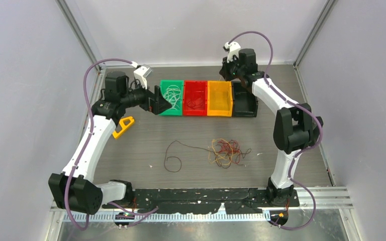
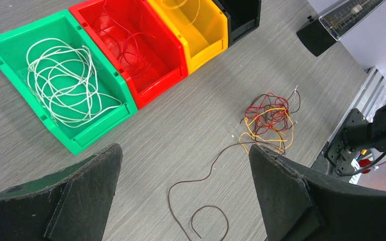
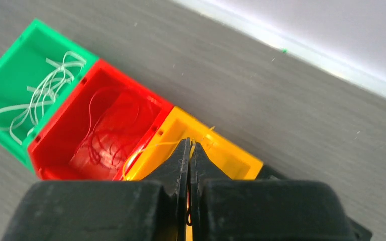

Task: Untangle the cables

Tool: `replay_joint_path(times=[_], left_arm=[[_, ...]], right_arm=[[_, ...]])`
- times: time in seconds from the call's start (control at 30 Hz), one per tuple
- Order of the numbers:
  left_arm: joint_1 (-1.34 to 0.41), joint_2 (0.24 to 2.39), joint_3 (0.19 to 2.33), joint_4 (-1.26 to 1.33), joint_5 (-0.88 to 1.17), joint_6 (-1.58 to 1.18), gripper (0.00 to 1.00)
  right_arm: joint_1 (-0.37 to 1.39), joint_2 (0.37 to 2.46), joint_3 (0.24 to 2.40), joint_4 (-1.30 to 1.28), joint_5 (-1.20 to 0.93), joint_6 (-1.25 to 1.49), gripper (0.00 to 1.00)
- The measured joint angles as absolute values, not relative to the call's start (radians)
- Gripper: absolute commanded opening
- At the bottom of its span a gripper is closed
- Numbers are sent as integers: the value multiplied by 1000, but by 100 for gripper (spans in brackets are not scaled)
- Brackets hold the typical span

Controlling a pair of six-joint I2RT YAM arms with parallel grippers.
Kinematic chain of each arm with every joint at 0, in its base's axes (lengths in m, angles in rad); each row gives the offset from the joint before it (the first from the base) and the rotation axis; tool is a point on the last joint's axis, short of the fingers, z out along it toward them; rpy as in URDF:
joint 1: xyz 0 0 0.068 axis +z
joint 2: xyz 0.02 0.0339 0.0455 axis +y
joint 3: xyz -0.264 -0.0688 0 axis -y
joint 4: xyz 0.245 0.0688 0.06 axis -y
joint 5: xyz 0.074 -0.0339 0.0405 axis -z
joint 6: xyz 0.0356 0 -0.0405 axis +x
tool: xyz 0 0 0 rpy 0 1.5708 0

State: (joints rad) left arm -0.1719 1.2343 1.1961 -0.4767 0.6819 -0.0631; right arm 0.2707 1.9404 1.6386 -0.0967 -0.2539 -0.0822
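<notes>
Left gripper [image 2: 183, 160] fully released, holding nothing. Tangle of cables [image 2: 270, 118] on table [image 2: 181, 115], ahead-right of its fingers. Brown cable [image 2: 209, 206] runs lengthwise from tangle back toward my gripper and ends in a loop between fingers. White cables [image 2: 60, 83] coiled in green bin [image 2: 10, 47], ahead-left. Right gripper [image 3: 189, 145] clenched on yellow cable [image 3: 151, 146], over yellow bin [image 3: 231, 155].

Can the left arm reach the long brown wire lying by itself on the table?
Probably yes. The left gripper is open above the table, and the brown wire lies on bare tabletop well below it and off to one side, with nothing in between.
</notes>
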Motion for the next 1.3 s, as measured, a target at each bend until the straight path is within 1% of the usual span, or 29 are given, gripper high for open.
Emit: replay_joint_path(times=[0.1, 0.2, 0.47, 0.73, 0.9, 1.17, 1.3], left_arm=[[-171, 1234, 1196, -477, 682, -67, 100], [-171, 1234, 1196, -477, 682, -68, 100], [-169, 1234, 1182, -485, 681, -70, 99], [-161, 1225, 1168, -493, 670, -69, 100], [-159, 1212, 1161, -493, 662, -67, 100], [-155, 1201, 1144, -492, 655, -72, 99], [-155, 1201, 1144, -491, 654, -72, 100]], right_arm=[[272, 1900, 1549, -101, -286, -97, 5], [275, 1883, 1507, -100, -302, -102, 5], [289, 1902, 1489, -87, -290, -135, 5], [316, 1987, 1488, -80, -214, -284, 5], [321, 1988, 1488, -95, -167, -381, 5], [307, 1947, 1486, -94, -155, -476, 5], [342, 1948, 1486, -94, -156, -500, 5]])
